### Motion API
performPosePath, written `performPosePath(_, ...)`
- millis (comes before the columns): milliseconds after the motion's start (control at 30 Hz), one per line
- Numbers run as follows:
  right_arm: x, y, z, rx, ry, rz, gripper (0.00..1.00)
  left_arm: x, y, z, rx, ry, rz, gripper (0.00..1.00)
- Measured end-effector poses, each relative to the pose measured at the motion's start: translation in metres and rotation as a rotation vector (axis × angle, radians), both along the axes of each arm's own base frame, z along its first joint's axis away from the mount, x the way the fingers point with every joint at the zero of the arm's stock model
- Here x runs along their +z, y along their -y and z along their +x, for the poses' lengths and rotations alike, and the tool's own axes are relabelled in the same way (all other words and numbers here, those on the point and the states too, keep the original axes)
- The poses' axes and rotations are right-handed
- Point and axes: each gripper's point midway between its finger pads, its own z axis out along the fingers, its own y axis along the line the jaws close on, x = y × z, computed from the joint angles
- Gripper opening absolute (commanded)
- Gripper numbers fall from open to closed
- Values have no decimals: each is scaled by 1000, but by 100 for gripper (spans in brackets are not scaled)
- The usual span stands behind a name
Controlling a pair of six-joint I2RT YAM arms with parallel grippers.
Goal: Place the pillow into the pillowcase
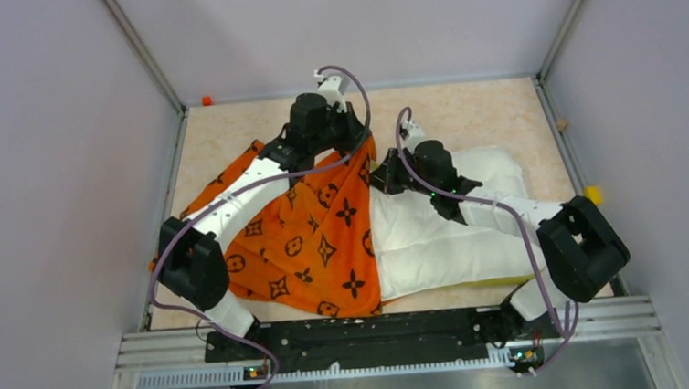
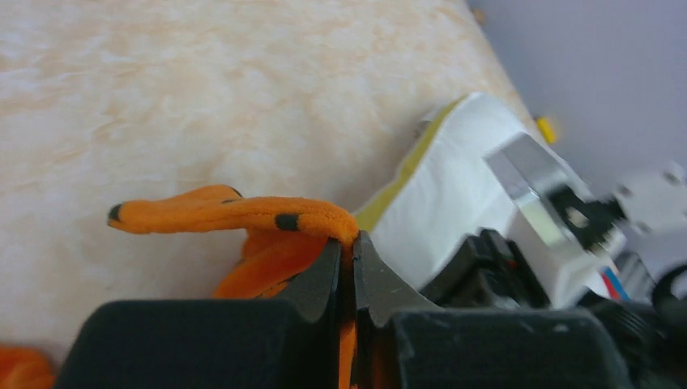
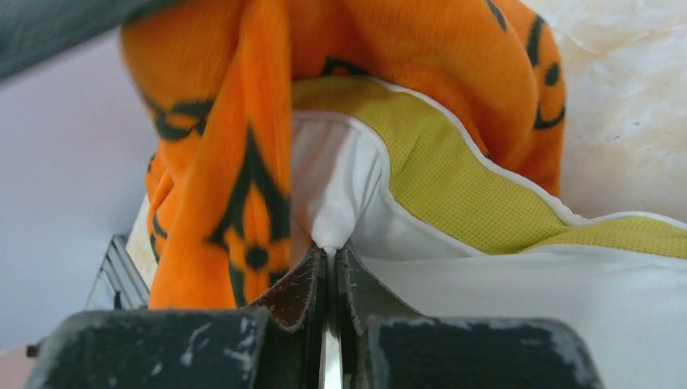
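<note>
From the overhead view I see the pillowcase (image 1: 308,243) spread over the left half of the bench (image 1: 482,112). Its orange cloth is drawn up into a peak at the far side, where my left pincer (image 1: 358,137) has it. On the left wrist camera that pincer is clenched on a fold of the orange hem: the jaws are pressed together with cloth running down between them, and a loose loop of hem curls out to the left above the bench top.

The pillow (image 1: 458,228) lies flat to the right of the case, its long side running across the bench. Its left end passes under the case's open edge, while most of the white body lies outside. I cannot tell how far in that end reaches.

My right pincer (image 1: 383,175) sits at the pillow's far left corner, just beside the left one. On the right wrist camera its jaws are clenched on a pinch of the pillow's white fabric, close to the yellow trim (image 3: 454,186), with orange cloth hanging over and around that corner. The right arm reaches across the top of the pillow.
</note>
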Motion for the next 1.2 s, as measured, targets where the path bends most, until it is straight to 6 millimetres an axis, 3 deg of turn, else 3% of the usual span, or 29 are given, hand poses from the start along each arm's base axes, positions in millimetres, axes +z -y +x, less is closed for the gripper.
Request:
performPosePath(100,-3,4,15,-48,-35,50,0,2,20,-15,-98,11,-60,9)
performPosePath(267,-25,19,50,-165,-125,104,0,-1,28,-12,-102,-20,-99,47)
performPosePath(333,-34,22,58,-193,-156,107,12,-4,34,-8,-99,-31,-109,65)
performPosePath(400,-40,21,60,-204,-181,110,26,-8,36,-8,-82,-53,-115,75)
performPosePath(500,-40,22,61,-215,-201,102,40,-8,33,-5,-39,-57,-107,76)
performPosePath(600,-36,28,59,-235,-213,72,47,-9,20,-7,24,-75,-70,75)
performPosePath(733,-28,47,44,-270,-223,-8,53,-2,-6,-18,124,-87,-6,68)
performPosePath(867,-16,72,27,-311,-206,-106,59,-2,-30,-43,189,-91,52,63)
performPosePath(1033,-9,104,5,-339,-153,-219,66,-39,-38,-65,210,-150,163,60)
performPosePath(1133,-36,116,-18,-308,-169,-287,66,-66,-33,-69,197,-201,225,55)
performPosePath(1200,-64,122,-35,-278,-209,-346,65,-88,-30,-69,190,-234,270,40)
